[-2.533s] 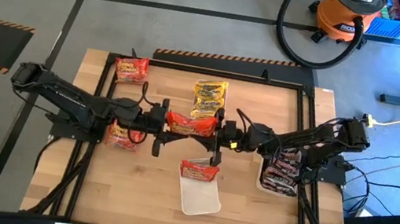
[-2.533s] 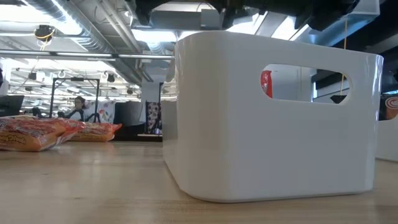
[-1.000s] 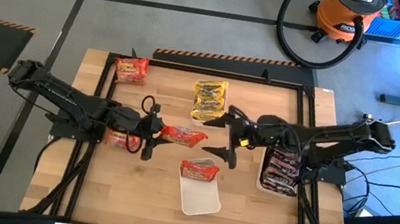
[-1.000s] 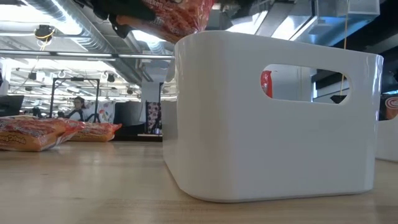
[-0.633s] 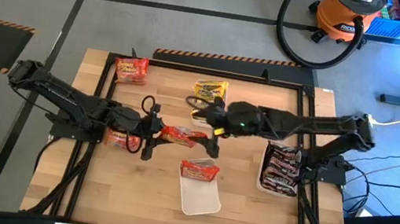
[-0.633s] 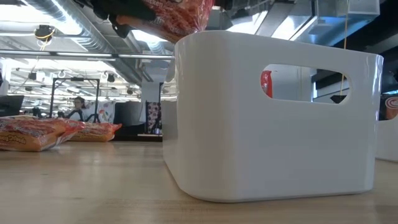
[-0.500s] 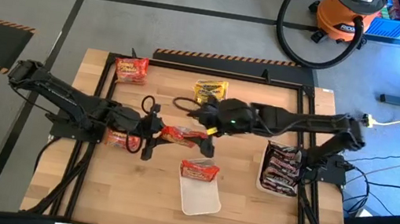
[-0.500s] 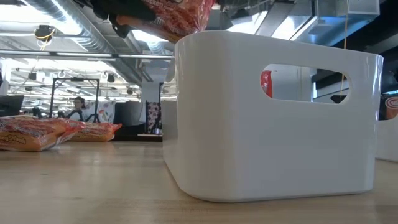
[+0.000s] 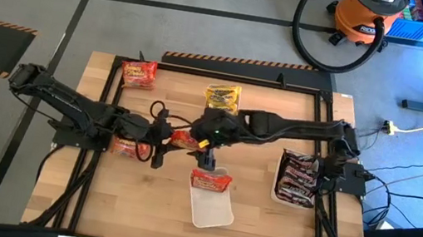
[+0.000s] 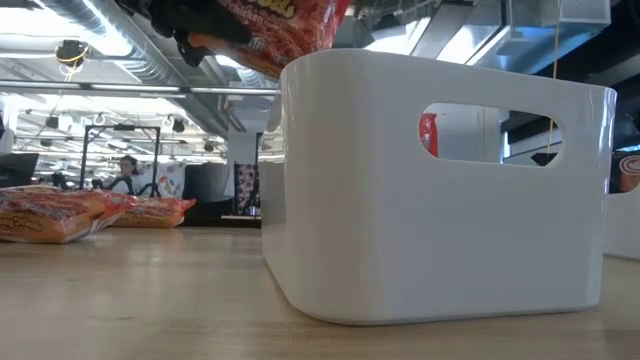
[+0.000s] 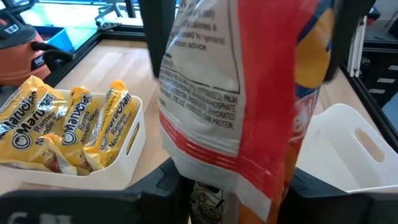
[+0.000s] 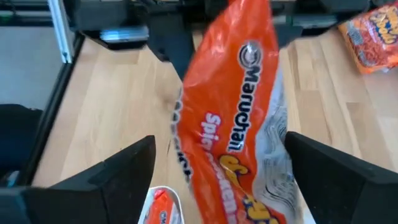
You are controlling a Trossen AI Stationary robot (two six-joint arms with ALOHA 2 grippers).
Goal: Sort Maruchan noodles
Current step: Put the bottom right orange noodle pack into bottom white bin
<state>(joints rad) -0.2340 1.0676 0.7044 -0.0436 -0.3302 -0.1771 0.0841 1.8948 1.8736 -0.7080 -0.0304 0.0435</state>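
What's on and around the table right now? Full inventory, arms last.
Red Maruchan packet: one, red-orange, held in the air over the table's middle.
Red packets on the table: one at the far left corner, one under the left arm.
Front white tray: one, white, near front edge, one red packet at its far end.
Yellow Maruchan packets: several, yellow, in a white tray at the far middle.
Dark packets: several, maroon, in the tray at the right edge.
Shop vacuum: one, orange and black, on the floor beyond the table.
Left gripper: shut on the held packet.
Right gripper: open, fingers either side of that packet.
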